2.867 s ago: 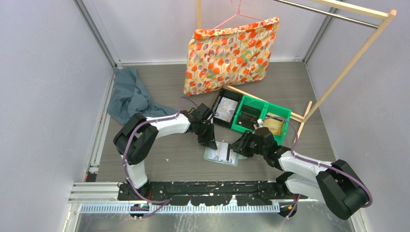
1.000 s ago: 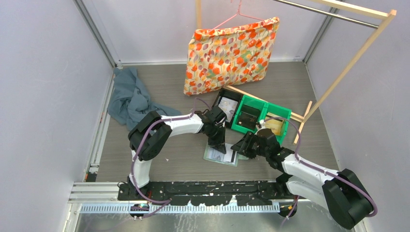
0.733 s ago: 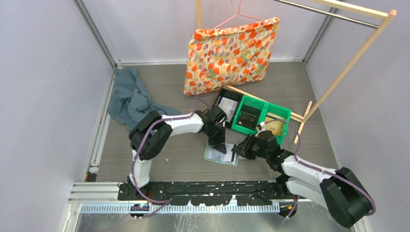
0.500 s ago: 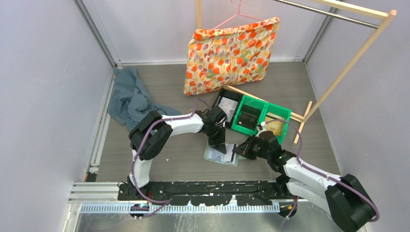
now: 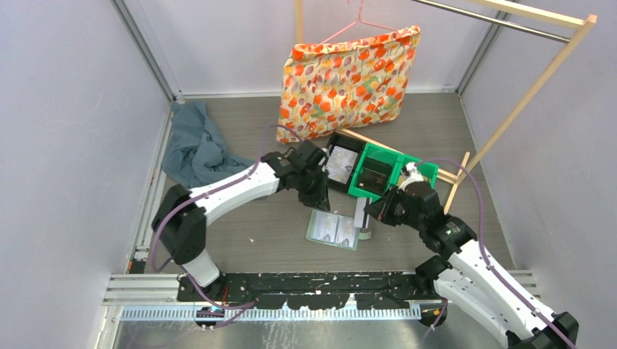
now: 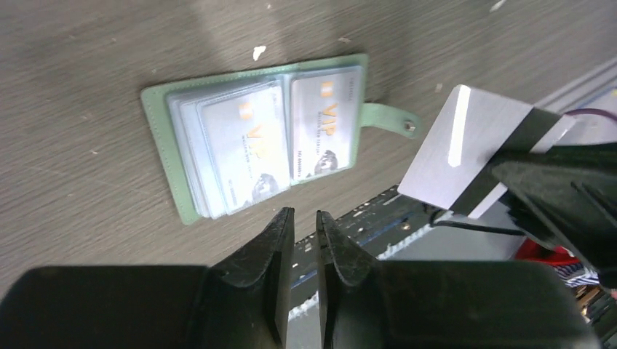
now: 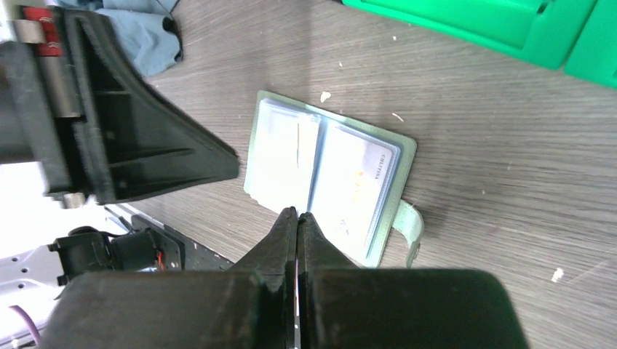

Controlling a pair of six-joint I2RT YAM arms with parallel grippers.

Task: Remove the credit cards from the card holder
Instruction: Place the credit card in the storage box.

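The card holder (image 5: 332, 230) lies open and flat on the table, with whitish credit cards (image 6: 320, 123) in its clear pockets. It also shows in the left wrist view (image 6: 164, 123) and the right wrist view (image 7: 404, 156). My right gripper (image 5: 372, 212) is shut on one whitish credit card with a dark stripe (image 5: 361, 212) and holds it upright above the holder's right edge. That card shows clearly in the left wrist view (image 6: 466, 149). My left gripper (image 5: 320, 199) hovers just behind the holder, jaws nearly together and empty (image 6: 304, 215).
Two bright green bins (image 5: 396, 171) and a black bin (image 5: 340, 163) stand just behind the holder. A blue-grey cloth (image 5: 193, 145) lies at the back left. A floral cushion (image 5: 349, 76) hangs from a wooden rack (image 5: 516, 109) at the back.
My right gripper has drawn a card out of the holder and risen up and to the right with it. My left gripper has lifted off the holder and pulled back.
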